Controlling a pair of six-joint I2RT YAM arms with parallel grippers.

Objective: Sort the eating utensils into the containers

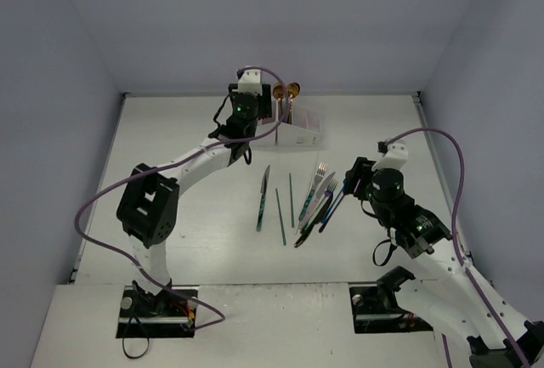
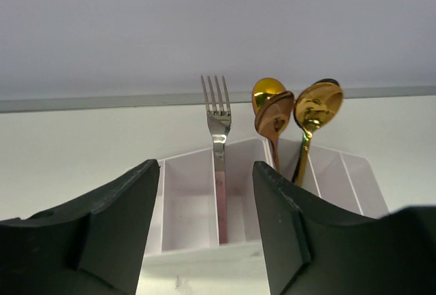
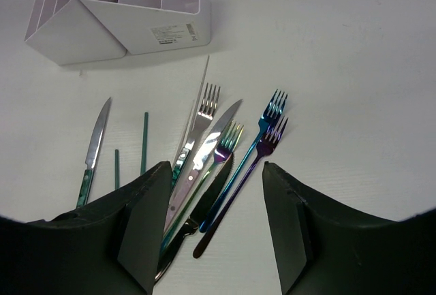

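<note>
Both of my grippers are spread wide with nothing held. My left gripper (image 2: 206, 193) faces the white organiser box (image 2: 184, 159) at the far side of the desk (image 2: 68, 152). An upright fork (image 2: 219, 138) stands in a middle compartment, with a copper spoon (image 2: 276, 114) and a gold spoon (image 2: 317, 104) bowls-up to its right. My right gripper (image 3: 216, 193) hangs over the loose pile: blue forks (image 3: 269, 121), a silver fork (image 3: 204, 107), teal chopsticks (image 3: 144, 142), and one knife (image 3: 95, 145) lying apart at the left.
</note>
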